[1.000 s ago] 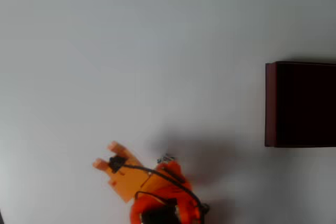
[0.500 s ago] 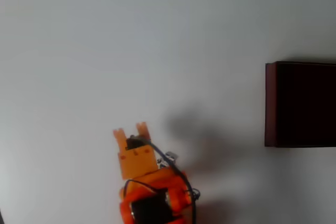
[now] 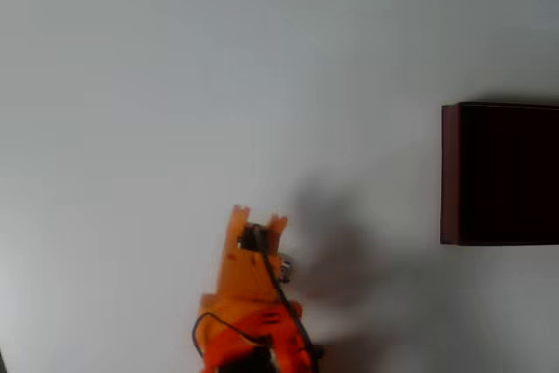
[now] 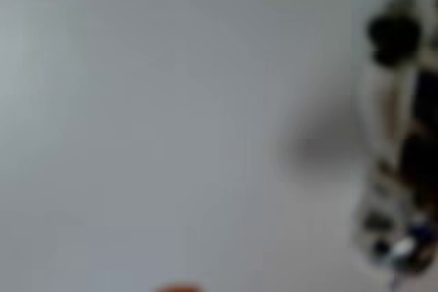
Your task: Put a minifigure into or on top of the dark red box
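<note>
- Orange gripper (image 3: pixel 258 217) sat low on the white table (image 3: pixel 175 85); its fingers were part open
- Dark red box (image 3: pixel 450 172) stood well apart at the right edge; a blurred minifigure (image 4: pixel 393 148) showed in the wrist view

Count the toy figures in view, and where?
1. The toy figure sits at the right edge of the blurred wrist view; in the overhead view it is the small grey bit beside the orange gripper, far left of the red box. The arm could hide others.
</note>
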Controlling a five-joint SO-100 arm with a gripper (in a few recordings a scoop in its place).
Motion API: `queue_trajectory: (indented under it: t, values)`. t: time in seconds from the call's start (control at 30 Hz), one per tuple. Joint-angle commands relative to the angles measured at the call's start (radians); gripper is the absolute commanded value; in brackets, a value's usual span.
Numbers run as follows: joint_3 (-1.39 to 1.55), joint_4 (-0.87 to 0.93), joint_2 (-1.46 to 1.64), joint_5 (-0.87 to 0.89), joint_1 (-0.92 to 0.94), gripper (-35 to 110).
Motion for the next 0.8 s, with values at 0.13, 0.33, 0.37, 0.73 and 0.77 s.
queue_trajectory:
  t: [0.13, 0.33, 0.37, 0.73, 0.77]
  values:
    - [0.021, -0.029, -0.02, -0.011, 0.041, 33]
    - [-0.014, -0.138, -0.196, -0.098, 0.1, 31]
    - [-0.014, -0.14, -0.201, -0.101, 0.104, 30]
    - [-0.034, -0.183, -0.261, -0.135, 0.133, 21]
    - [-0.034, -0.189, -0.267, -0.141, 0.138, 20]
